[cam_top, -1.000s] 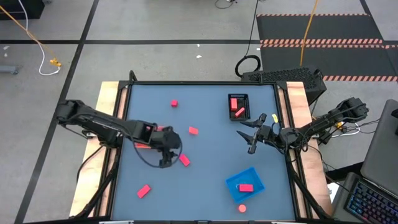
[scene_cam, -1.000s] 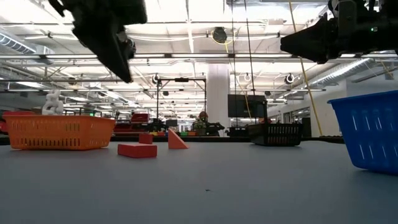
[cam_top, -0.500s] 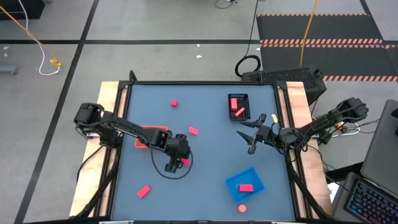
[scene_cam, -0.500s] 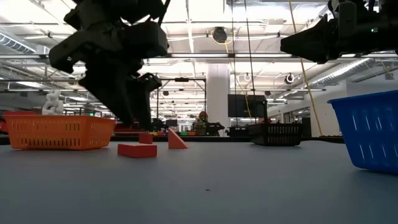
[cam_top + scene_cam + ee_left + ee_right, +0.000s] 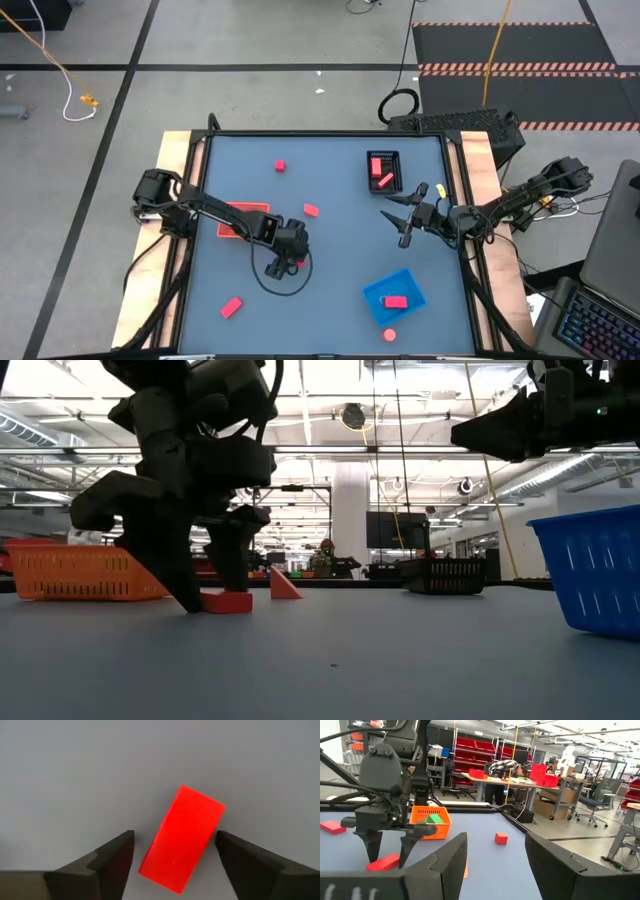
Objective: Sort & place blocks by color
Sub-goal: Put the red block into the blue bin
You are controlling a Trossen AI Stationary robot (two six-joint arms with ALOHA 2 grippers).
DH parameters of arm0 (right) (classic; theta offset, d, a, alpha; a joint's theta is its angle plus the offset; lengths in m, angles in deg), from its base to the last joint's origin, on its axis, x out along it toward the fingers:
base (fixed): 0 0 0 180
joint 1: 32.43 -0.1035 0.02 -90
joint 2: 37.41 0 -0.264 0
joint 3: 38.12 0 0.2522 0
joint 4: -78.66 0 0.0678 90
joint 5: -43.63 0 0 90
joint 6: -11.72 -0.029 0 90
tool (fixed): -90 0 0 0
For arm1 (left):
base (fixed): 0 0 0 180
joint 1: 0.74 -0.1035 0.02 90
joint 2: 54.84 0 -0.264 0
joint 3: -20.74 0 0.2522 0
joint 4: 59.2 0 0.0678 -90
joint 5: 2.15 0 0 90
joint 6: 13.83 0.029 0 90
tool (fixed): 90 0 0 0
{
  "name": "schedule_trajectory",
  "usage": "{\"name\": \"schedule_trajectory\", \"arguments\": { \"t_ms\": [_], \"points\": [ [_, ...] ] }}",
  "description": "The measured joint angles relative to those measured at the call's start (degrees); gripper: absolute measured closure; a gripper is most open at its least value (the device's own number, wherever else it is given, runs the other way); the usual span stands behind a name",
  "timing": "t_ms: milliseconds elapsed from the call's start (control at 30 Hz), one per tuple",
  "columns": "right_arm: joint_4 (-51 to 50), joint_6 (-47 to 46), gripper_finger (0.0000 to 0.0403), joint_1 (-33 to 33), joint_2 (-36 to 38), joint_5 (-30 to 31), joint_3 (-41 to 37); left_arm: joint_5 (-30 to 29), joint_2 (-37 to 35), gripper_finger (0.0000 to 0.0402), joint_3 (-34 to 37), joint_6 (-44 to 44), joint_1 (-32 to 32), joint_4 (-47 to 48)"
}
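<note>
Sorting was partly done — some blocks sat in trays, several lay loose; left gripper fingers stood wide astride a red bar, right gripper half-open, empty.

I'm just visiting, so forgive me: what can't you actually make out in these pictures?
- Orange tray, high view: the left arm crosses it, hiding most of its contents.
- Blue tray, low view: cut off by the picture's edge; its wall hides what's inside.
- Black tray, low view: too far off to see its contents.
- Red block between the open left gripper: contact cannot be told.
</note>
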Motion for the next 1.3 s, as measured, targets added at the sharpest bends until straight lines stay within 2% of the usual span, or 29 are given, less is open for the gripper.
{"name": "schedule_trajectory", "arguments": {
  "t_ms": [133, 267, 467, 667, 767, 1033, 1100, 1233, 1300],
  "points": [
    [0.04, 0.0, 0.0206, 0.0, -0.01, 0.02, 0.0, 0.35, 0.1, 0.0185, -0.65, -0.78, 0.13, 0.87],
    [0.07, 0.0, 0.0206, 0.0, -0.02, 0.02, 0.01, -0.63, 0.41, 0.0272, -2.28, -1.12, 0.26, 1.28],
    [0.05, 0.0, 0.0206, 0.0, -0.02, 0.02, 0.0, -0.2, 0.38, 0.0277, -5.19, -4.8, -0.04, 2.28],
    [0.09, -0.02, 0.0206, 0.01, 0.0, 0.04, 0.0, -1.08, 0.36, 0.0277, -12.75, -8.39, -0.66, 8.77],
    [0.09, -0.36, 0.0206, 0.0, 0.0, 0.04, 0.01, -3.42, 0.3, 0.0277, -16.69, -8.87, -0.36, 9.9],
    [0.02, -4.57, 0.0206, 0.0, 0.0, -0.04, 0.0, -14.19, 0.28, 0.0277, -21.05, -8.25, -0.75, 4.26],
    [0.11, -11.3, 0.0206, 0.31, 0.0, 0.08, 0.0, -19.22, 0.28, 0.0277, -21.13, -6.44, -0.83, 3.57],
    [-0.48, -34.66, 0.0206, 2.42, -0.15, -1.16, 0.0, -32.67, 0.28, 0.0275, -21.13, 0.9, -0.41, 3.39],
    [-1.84, -38.89, 0.0206, 2.96, -0.9, -3.94, 0.0, -39.7, 0.28, 0.0271, -21.13, 4.68, -0.26, 2.2]
  ]
}}
